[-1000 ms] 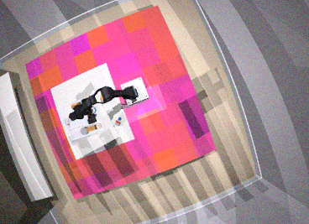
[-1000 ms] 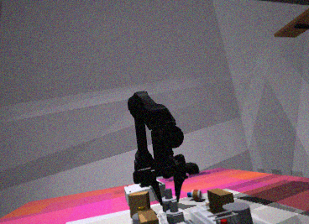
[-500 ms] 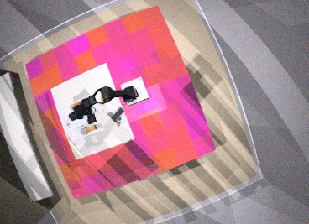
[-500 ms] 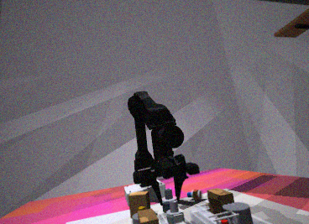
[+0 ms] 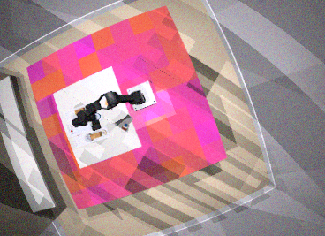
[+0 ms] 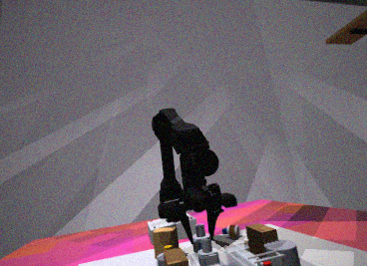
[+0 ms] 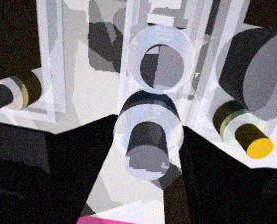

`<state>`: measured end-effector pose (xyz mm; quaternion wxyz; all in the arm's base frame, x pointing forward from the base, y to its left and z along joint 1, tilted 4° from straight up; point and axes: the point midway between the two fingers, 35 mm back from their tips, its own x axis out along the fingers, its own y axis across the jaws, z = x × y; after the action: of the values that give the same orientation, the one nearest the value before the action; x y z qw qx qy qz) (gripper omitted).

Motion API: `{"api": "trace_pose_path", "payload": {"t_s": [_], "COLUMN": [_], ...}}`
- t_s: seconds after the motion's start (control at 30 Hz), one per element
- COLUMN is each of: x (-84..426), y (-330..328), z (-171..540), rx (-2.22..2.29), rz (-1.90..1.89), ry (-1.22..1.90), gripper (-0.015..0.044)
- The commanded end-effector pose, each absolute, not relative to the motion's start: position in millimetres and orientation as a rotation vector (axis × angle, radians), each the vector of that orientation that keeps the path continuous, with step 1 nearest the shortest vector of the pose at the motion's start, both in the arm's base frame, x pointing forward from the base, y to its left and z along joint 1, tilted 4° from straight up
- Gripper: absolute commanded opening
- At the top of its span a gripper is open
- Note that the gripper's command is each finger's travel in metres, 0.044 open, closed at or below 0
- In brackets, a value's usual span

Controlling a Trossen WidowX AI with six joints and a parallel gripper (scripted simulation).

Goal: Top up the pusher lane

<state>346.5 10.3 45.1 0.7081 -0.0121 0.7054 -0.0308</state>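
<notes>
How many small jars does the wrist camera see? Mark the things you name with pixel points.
4: one held jar (image 7: 147, 162) (image 6: 200, 230) between the fingers (image 6: 212, 227), one lane jar (image 7: 134, 42) (image 6: 205, 246) just beyond, one left-hand jar (image 7: 19, 96), and a yellow-topped jar (image 7: 259, 148) (image 6: 168, 247) on the right. Others may be hidden.

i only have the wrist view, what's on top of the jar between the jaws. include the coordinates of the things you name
Observer: The held jar (image 6: 199, 231) (image 7: 148, 131) carries a grey knob, seen from the side in the exterior view as standing up.
Operator: and how is the arm posed, can't see it
Observer: The arm (image 5: 110, 99) (image 6: 186, 135) is bent, its elbow high above the jaws.
Operator: anything over by the base
Observer: Its base sits on a white plate (image 5: 152, 102), dark screws near the corners.
</notes>
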Motion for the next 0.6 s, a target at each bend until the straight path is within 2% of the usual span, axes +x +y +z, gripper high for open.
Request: {"api": "trace_pose_path", "payload": {"t_s": [0.0,0.57], "x": [356.9,358.8], "y": [10.0,9.9], "z": [49.6,49.4], "rx": [-0.031,-0.031], "rz": [-0.064,-0.064], "ry": [1.53,1.529], "gripper": [0.0,0.0]}}
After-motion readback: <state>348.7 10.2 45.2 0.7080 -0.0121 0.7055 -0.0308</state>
